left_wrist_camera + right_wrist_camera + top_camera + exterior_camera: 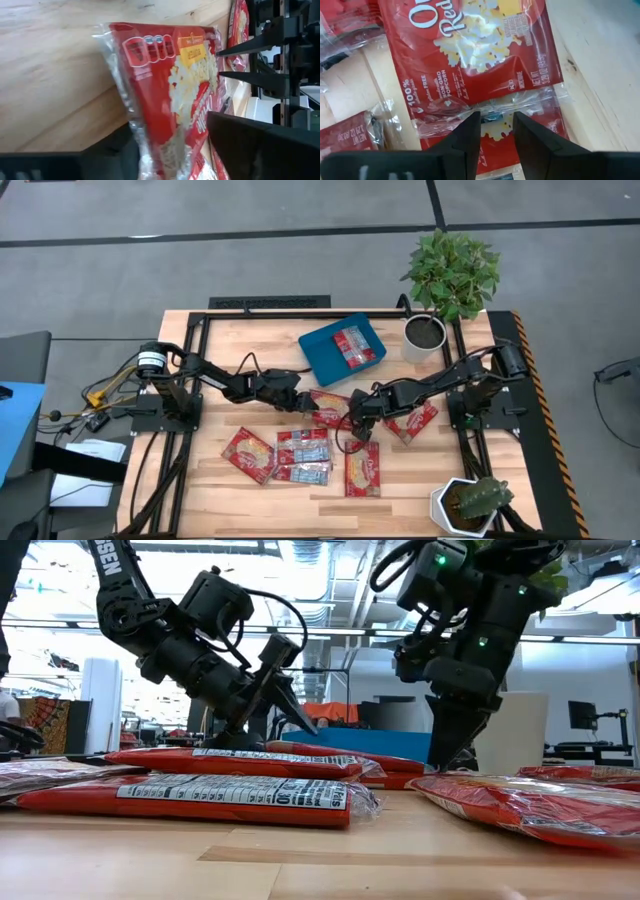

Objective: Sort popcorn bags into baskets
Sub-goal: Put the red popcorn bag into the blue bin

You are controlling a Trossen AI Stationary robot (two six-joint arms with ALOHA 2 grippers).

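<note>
- My left hand [303,402] closes around the glossy red popcorn packet [328,408] at desk centre; squeeze fully before lifting.
- My right hand [357,423], fingers slightly apart over the overlapping packet edges, should pinch one bag only.
- Teal plastic tray [318,352] waits at twelve o'clock.

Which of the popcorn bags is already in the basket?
Only one: the silvery-blue, red-edged bag lying in the teal basket near the back of the table. All the other bags lie on the bare wood nearer the front.

- I see a leafy green plant [452,270] in a white pot [424,337] at the counter's [200,480] far right corner.
- A small cactus [478,498] sits in another white pot [445,505] at the near right corner.
</note>
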